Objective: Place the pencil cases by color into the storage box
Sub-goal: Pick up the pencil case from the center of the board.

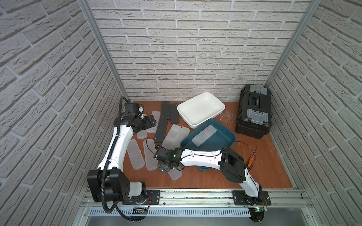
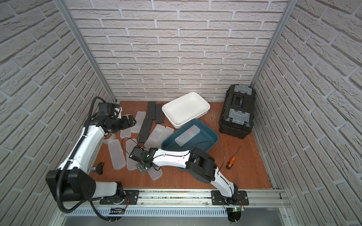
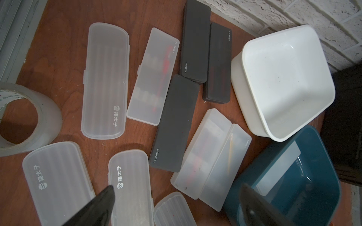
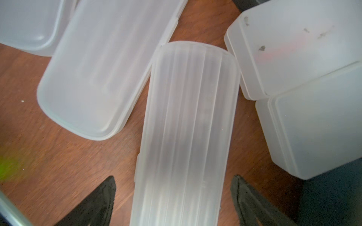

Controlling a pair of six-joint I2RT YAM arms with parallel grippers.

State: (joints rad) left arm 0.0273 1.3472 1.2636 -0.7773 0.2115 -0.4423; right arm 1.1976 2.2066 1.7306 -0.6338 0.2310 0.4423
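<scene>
One frosted case (image 1: 204,135) lies in the blue bin (image 1: 221,140); the white bin (image 1: 201,109) is empty. Other frosted cases (image 1: 135,156) and black cases (image 1: 161,130) lie on the tabletop (image 1: 244,172). Right jaws spread astride a ribbed case (image 4: 186,127); left jaws spread, empty
</scene>
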